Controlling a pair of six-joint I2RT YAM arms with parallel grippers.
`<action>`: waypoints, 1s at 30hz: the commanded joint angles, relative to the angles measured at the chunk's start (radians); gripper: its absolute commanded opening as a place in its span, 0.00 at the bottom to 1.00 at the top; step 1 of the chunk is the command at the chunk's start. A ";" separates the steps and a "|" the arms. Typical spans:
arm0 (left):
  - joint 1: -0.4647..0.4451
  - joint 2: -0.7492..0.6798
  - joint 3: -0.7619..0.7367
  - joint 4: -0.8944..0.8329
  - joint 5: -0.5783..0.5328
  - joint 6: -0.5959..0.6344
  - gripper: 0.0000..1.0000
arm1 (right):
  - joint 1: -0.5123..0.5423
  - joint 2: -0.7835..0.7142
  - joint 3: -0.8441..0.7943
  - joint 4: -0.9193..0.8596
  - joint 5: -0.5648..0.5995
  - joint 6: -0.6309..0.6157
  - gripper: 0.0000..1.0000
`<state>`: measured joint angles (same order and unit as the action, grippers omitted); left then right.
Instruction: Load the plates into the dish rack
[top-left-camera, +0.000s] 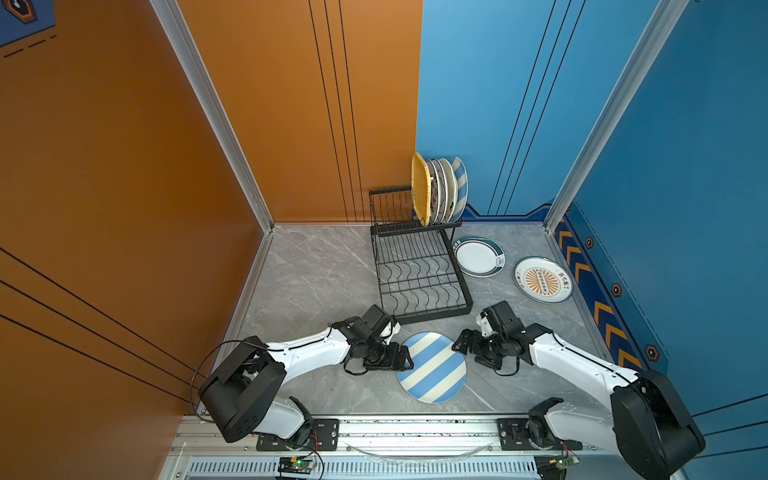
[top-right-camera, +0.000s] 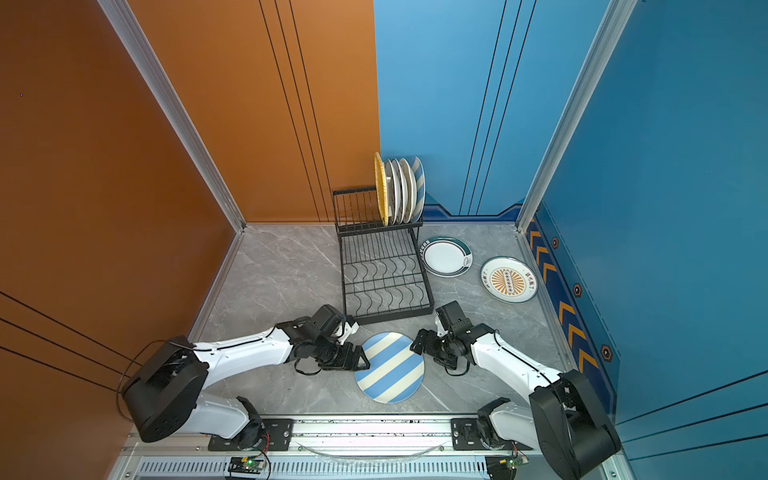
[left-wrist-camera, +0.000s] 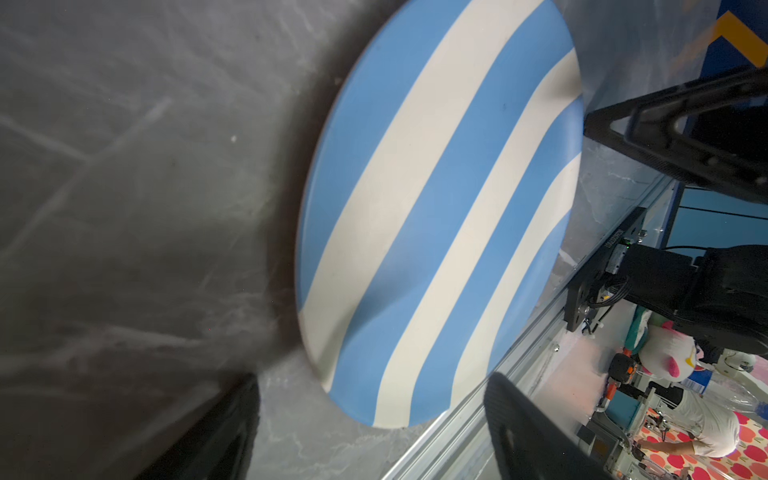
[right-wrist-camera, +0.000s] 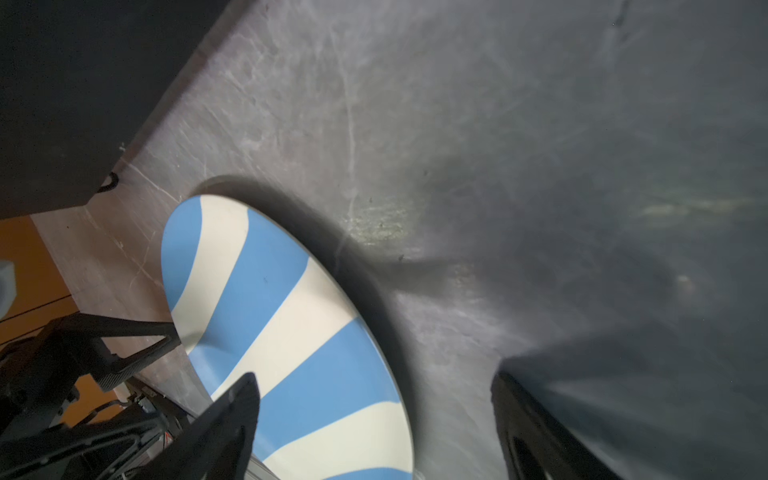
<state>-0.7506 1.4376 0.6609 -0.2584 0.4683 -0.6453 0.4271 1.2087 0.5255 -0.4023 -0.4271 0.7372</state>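
The grey marbled table (top-left-camera: 316, 266) carries the black wire dish rack (top-left-camera: 419, 274) against the back wall. Its raised barred tier holds five plates on edge: the yellow woven plate (top-left-camera: 420, 187) on the left, then three pale round plates (top-left-camera: 442, 189), and a blue-cream striped plate (top-left-camera: 460, 183) on the right. The rack's long flat grid of wavy wires holds nothing. A second striped plate (top-left-camera: 432, 368) lies on the table just in front of the rack, between the two arms. Right of the rack lie a white plate with a dark green rim (top-left-camera: 478, 256) and, nearer the side wall, a plate with an orange sunburst (top-left-camera: 543, 279). Both carry rim lettering, red characters on the sunburst one, too small to read. The left gripper (top-left-camera: 406, 358) sits at the striped plate's left edge with its jaws spread wide, and the left wrist view shows that edge in the gap between them. The right gripper (top-left-camera: 458, 344) sits at the plate's upper right edge, also spread. In the right wrist view one finger (right-wrist-camera: 232, 415) overlaps the plate and the other is over bare table; contact cannot be told. Only the left wrist view looks past the front rail, to a room with a person in white and a plush toy (left-wrist-camera: 669, 353).
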 joint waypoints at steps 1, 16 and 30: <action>-0.021 0.018 -0.017 0.008 -0.026 -0.025 0.79 | -0.007 -0.006 -0.034 -0.052 -0.046 -0.071 0.85; -0.029 0.071 -0.009 0.059 0.002 -0.052 0.67 | 0.027 0.128 -0.047 0.102 -0.137 -0.093 0.75; 0.000 0.155 0.009 0.121 0.064 -0.033 0.60 | 0.041 0.189 -0.071 0.177 -0.244 -0.109 0.74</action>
<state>-0.7433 1.5173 0.6842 -0.2077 0.5129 -0.7055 0.4412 1.3293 0.5152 -0.2371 -0.6189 0.6491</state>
